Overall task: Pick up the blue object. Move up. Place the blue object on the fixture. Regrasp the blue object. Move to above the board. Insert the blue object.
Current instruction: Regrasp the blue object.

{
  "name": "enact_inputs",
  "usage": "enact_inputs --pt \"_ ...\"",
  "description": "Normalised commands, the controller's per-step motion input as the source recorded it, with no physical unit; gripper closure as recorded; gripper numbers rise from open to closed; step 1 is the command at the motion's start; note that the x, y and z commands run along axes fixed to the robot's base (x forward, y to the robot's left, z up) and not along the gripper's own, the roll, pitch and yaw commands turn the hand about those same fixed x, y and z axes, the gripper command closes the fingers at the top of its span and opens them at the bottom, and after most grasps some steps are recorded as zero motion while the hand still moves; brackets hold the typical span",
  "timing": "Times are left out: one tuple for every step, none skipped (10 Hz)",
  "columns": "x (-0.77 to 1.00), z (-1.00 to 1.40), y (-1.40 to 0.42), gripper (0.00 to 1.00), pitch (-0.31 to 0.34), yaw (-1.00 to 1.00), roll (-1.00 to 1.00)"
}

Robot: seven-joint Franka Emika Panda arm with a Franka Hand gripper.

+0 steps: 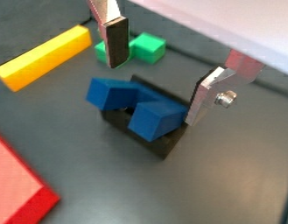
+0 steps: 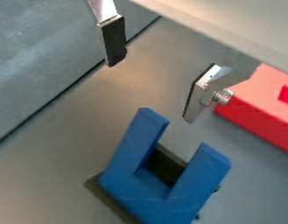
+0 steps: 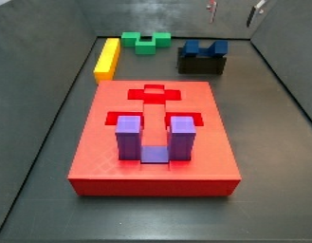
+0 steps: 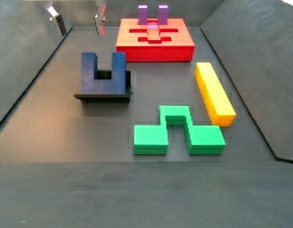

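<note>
Item: my tool [image 1: 161,74]. Fingers spread wide apart, nothing between them; it hangs in the air above the floor with no contact to any piece. In a side view only the fingertips [image 3: 256,12] show at the frame edge.

Item: the blue object [image 1: 134,106]. It sits in the fixture [image 1: 158,140], prongs pointing up, square notch open to the top. In a wrist view [image 2: 164,171] the notch and both prongs read clearly, the fixture's dark edge just showing beneath. It lies directly below my tool and a little forward of the gap between the fingers, well apart from the pads.

Governing relation: the block's long axis, prong to prong, looks to run roughly parallel to the line between my fingers. I judge the regrasp step is in hand: a descent would bring the pads down on its two end faces.

Item: the board [image 3: 153,138]. Off to one side of my tool, carrying a purple U-shaped block [image 3: 152,139].

Item: yellow bar [image 4: 214,92] and green block [image 4: 176,133], lying beyond the fixture, clear of my tool.

Writing, brands, labels: none readable on any piece.
</note>
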Motion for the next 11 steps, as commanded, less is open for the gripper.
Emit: enact_inputs --pt "0.59 0.0 -0.18 0.0 -0.049 0.11 1.0" --pt "0.55 0.06 -0.04 0.0 -0.114 0.18 1.0" --pt "0.41 0.0 0.0 0.0 -0.063 0.36 1.0" --pt "0.29 -0.02 0.0 0.0 -0.037 0.5 0.99" --pt "0.27 -0.04 0.0 0.0 -0.04 0.52 0.96" --pt "0.33 -0.06 0.0 0.0 0.0 0.49 0.94" --pt "0.4 -0.08 0.0 0.0 0.0 0.46 0.84" --pt "0.5 -0.07 0.0 0.0 0.0 0.4 0.73" --pt "0.84 -0.2 0.0 0.0 0.0 0.12 0.54" --pt "0.94 -0.15 -0.03 0.0 -0.017 0.02 0.47" --pt "0.97 0.0 0.0 0.0 -0.197 0.0 0.43"
